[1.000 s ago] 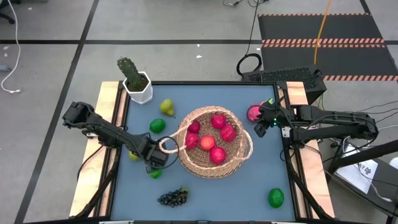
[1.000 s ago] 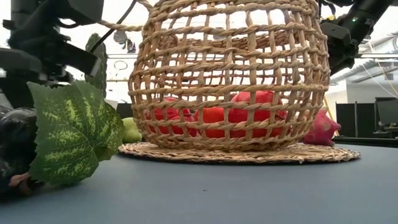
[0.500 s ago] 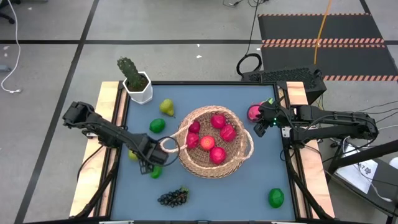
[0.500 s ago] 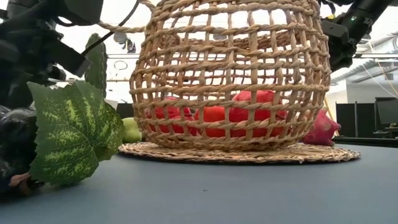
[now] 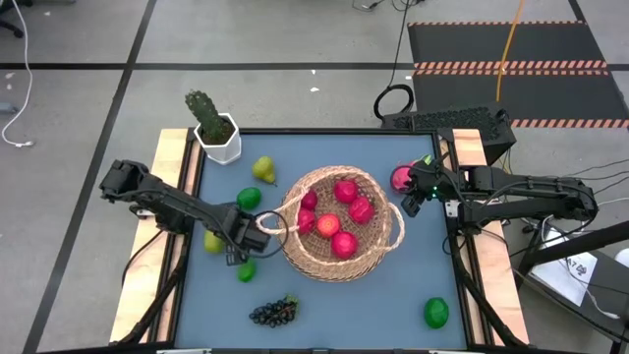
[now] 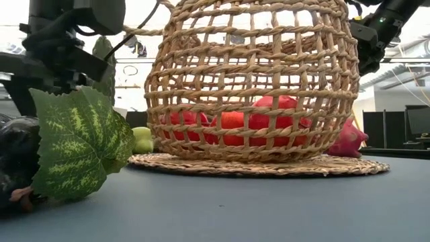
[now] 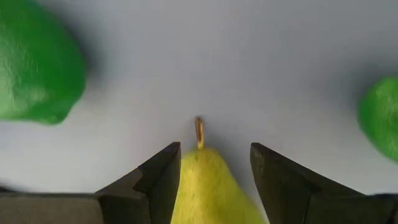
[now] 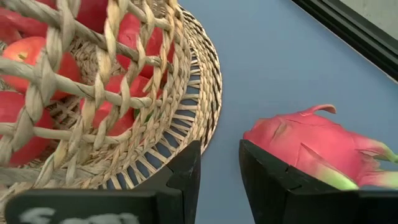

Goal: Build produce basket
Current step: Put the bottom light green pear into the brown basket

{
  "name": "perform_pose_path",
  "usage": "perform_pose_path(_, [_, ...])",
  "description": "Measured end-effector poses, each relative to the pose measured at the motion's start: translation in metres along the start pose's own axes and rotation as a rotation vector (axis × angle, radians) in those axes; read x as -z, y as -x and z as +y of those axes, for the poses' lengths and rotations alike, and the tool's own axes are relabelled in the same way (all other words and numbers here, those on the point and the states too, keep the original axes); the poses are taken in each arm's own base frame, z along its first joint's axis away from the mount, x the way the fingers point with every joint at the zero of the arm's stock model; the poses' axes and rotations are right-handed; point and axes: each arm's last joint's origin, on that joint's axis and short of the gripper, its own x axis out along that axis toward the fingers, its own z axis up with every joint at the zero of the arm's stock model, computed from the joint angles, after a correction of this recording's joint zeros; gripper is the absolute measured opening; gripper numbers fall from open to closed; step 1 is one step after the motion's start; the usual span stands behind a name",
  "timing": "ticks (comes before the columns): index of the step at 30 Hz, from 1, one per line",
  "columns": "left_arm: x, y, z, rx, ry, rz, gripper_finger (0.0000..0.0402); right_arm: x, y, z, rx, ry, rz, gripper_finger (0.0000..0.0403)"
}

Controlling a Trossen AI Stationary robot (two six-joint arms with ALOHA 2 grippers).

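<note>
The left arm reaches in from the table's left edge, stretched low across the blue table toward the basket, and its left tool sits just beside the basket's looped side handle. In the left wrist view the two dark fingers stand on either side of a yellow-green pear, part open and not gripping it. The pear's long axis runs straight out between the fingers, its stem pointing away from the wrist. A green lime lies to one side of it and another green fruit to the other.

The right arm comes in from the table's right edge, bent at the elbow, with the right tool near the basket's far-right rim, its fingers a narrow gap apart and holding nothing. A pink dragon fruit lies on the table just beyond it, its long axis roughly level with the table.

The basket stands upright mid-table with red apples inside.
</note>
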Motion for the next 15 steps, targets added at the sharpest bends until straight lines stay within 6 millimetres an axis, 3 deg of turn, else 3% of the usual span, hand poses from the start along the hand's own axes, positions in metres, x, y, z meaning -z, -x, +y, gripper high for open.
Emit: perform_pose_path(15, [0.0,-0.019,0.012,0.006,0.063,0.014,0.0195,0.0,0.0,0.0,0.001,0.049,-0.001,0.0103])
